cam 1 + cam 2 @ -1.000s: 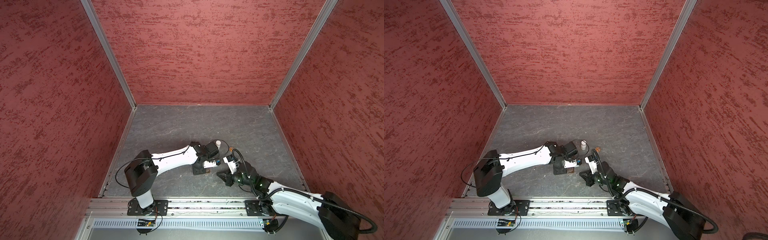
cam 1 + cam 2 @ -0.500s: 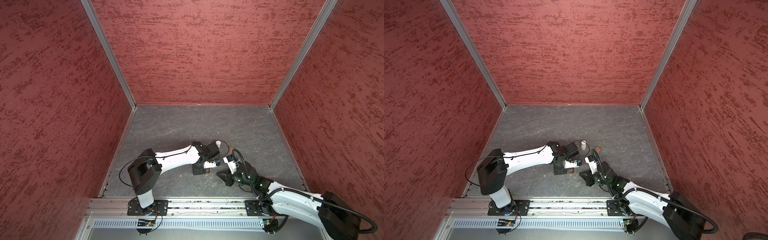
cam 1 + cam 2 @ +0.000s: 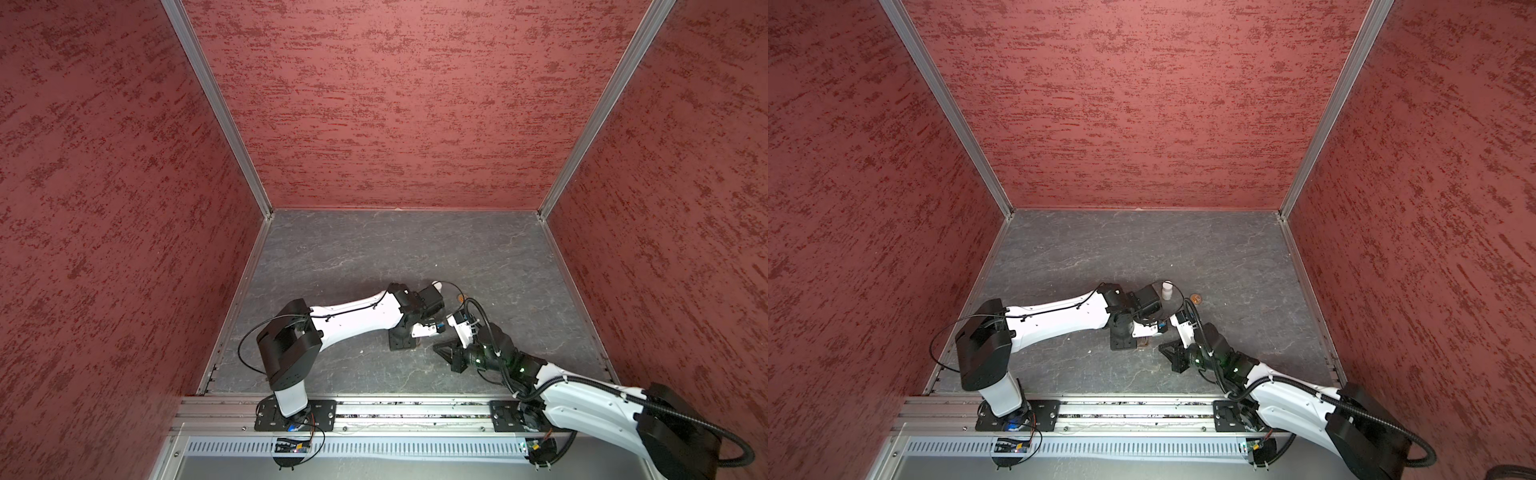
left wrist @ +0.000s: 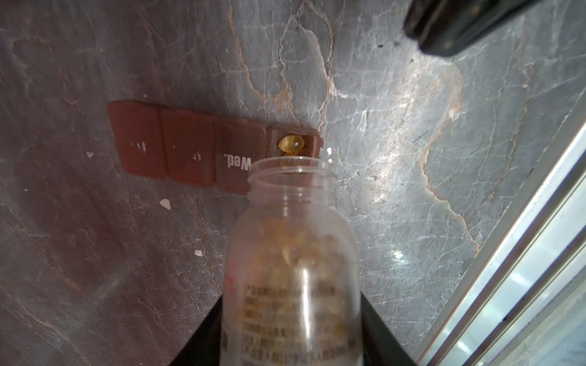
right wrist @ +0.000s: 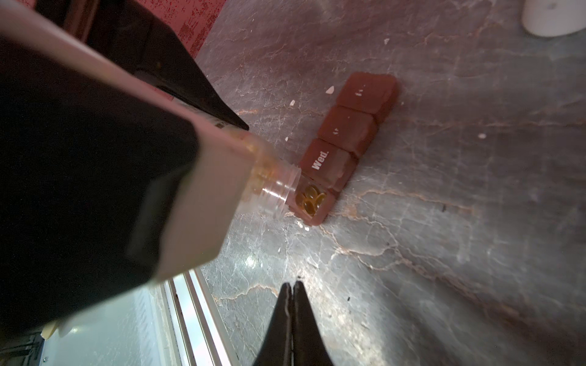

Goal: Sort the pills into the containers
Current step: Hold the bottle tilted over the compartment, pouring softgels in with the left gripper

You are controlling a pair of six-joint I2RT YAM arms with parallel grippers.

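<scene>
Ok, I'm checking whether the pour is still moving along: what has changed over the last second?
Little: the left arm swung its elbow slightly toward the middle. Its jaws kept hold of the bottle, tipped over the pill box. The right arm, jaws shut, and the pill box stayed put.
</scene>
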